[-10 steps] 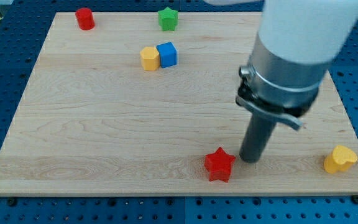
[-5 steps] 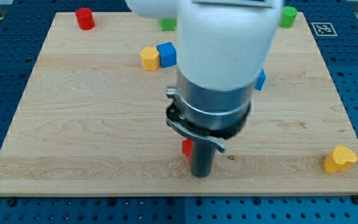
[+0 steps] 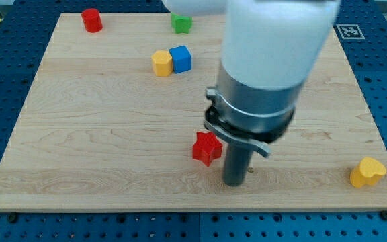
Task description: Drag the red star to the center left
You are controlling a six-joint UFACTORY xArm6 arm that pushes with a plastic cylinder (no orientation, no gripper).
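Observation:
The red star (image 3: 206,148) lies on the wooden board (image 3: 99,134), below the board's middle. My tip (image 3: 235,181) rests on the board just to the right of and slightly below the star, a small gap apart. The arm's wide grey and white body fills the view's upper right and hides the board behind it.
A yellow block (image 3: 160,63) and a blue cube (image 3: 180,58) touch each other at the upper middle. A red cylinder (image 3: 91,20) stands at the top left. A green block (image 3: 181,23) is at the top, partly hidden. A yellow heart-like block (image 3: 367,172) lies at the lower right.
The red star has moved left and up from near the bottom edge. My tip swept left with it, then shifted back right of the star.

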